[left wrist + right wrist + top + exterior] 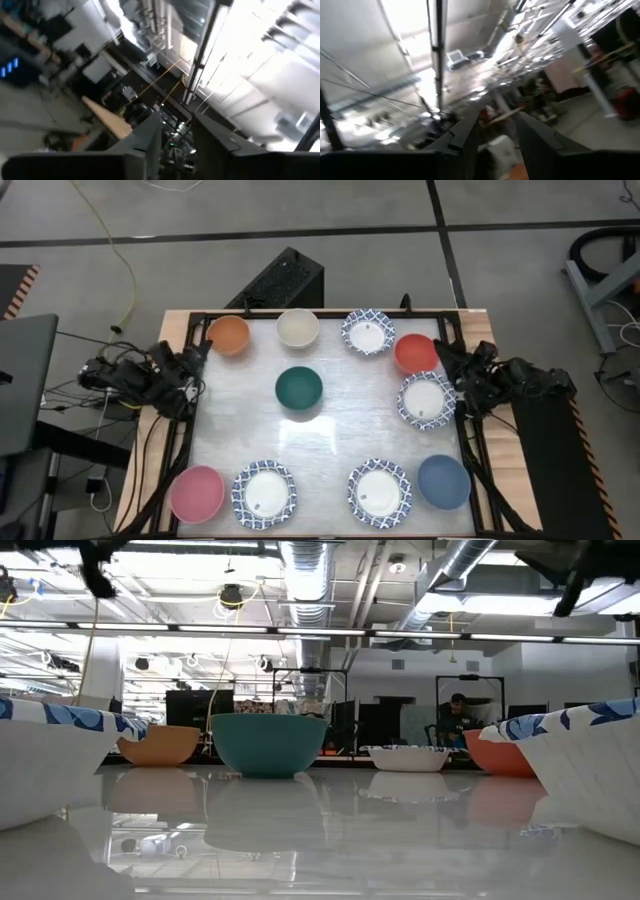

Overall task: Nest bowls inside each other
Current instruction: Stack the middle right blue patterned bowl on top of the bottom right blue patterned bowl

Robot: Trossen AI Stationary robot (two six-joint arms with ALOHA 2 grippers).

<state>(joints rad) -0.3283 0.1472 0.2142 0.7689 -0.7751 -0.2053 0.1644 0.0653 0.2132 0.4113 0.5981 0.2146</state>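
Ten bowls sit apart on the white table (330, 450), none nested yet. Along the far edge, from left to right, stand the orange bowl (229, 335), the cream-white bowl (298, 328), a blue-and-white patterned bowl (368, 332) and the red bowl (416, 353). The dark green bowl (299, 388) stands alone near the middle of the table, a little left of centre. Just on the near side of the red one, at the right edge, lies a second patterned bowl (425, 400). Along the near edge, from left to right, come the pink bowl (197, 493), a third patterned bowl (264, 493), a fourth patterned bowl (379, 492) and the blue bowl (443, 481).

The left gripper (190, 360) is folded back at the table's left edge, near the orange bowl and touching nothing. In its wrist view the two dark fingers (150, 140) stand a little apart with nothing between them, pointing up toward the ceiling. The right gripper (452, 365) rests at the right edge beside the red bowl, clear of it. Its fingers (465, 132) are also apart and empty, aimed at the ceiling.

In the low view a person (455, 718) shows far off in the room behind the table
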